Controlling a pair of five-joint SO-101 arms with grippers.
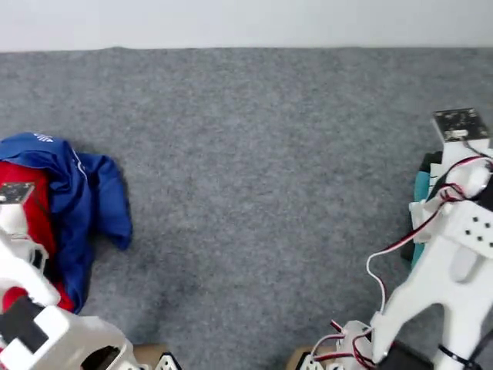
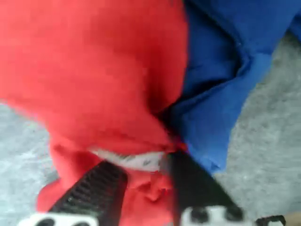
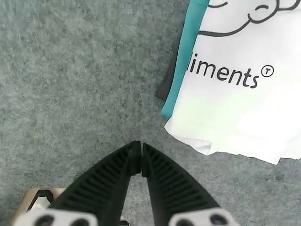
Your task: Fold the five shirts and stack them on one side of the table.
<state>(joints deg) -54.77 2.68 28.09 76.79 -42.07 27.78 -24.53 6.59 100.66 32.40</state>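
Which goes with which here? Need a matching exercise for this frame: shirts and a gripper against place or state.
Things:
1. red shirt
2. blue shirt
3. white shirt
4. right gripper

Place or state:
A. shut, over bare grey table
B. lying flat on a teal shirt
C. gripped by the left gripper
D. crumpled, touching the red one

Pairs: 1-C, 2-D, 3-B, 4-A
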